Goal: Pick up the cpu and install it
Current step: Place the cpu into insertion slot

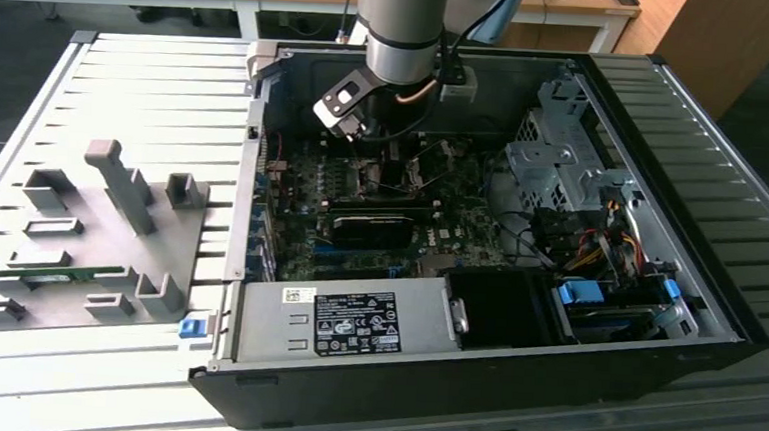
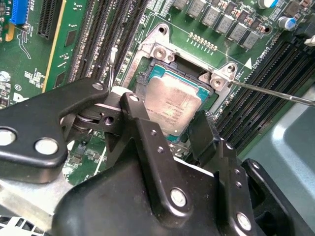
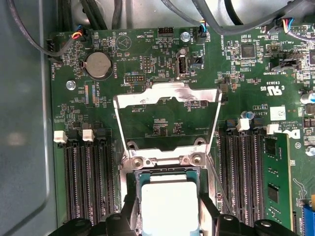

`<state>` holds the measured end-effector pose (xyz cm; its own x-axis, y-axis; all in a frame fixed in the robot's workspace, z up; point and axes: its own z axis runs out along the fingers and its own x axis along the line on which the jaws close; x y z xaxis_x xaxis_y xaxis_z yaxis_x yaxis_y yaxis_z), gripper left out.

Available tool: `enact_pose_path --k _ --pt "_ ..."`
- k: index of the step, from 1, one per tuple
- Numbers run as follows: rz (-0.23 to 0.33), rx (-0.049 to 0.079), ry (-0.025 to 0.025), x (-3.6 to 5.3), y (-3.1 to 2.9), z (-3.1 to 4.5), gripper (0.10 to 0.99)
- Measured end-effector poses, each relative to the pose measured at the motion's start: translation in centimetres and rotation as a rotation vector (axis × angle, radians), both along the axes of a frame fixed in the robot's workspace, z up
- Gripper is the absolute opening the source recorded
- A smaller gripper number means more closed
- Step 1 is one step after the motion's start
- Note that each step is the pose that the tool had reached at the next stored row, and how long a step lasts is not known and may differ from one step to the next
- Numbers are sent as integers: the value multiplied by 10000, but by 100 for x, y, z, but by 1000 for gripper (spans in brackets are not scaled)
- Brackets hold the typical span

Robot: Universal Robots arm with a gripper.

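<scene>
Jaws open around cpu [image 2: 172,105], at open socket [image 2: 160,49].

I count one open black metal computer case [image 1: 481,387], one square cpu [image 3: 170,206] with a silvery-grey top, one round silver coin battery [image 3: 98,65] and one hinged bare-metal frame [image 3: 167,91] with two silver screws [image 3: 137,160]. There are two long green memory sticks: one stick [image 3: 276,187] in a slot, the other stick [image 1: 57,276] on the one grey moulded tray [image 1: 105,251].

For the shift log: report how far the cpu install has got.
Done: the cpu is picked up and brought to the motherboard socket. In hand: the end effector is open around it, at or just above the socket. Left: the metal retention frame stands open, not closed over it.
</scene>
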<state>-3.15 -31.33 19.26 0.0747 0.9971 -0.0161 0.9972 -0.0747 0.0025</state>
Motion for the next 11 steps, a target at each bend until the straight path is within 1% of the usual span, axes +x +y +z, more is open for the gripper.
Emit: enact_pose_path --k 3,5,6,7,8,10,11 --pt "-1 2 -2 0 0 21 612" --pt "-1 2 2 0 0 51 612" --pt "-2 1 10 0 0 68 596" --pt "-1 2 19 1 0 82 533" --pt "-1 2 29 2 0 94 533" --pt "-1 2 46 2 0 115 416" --pt "-1 1 55 2 0 123 416"
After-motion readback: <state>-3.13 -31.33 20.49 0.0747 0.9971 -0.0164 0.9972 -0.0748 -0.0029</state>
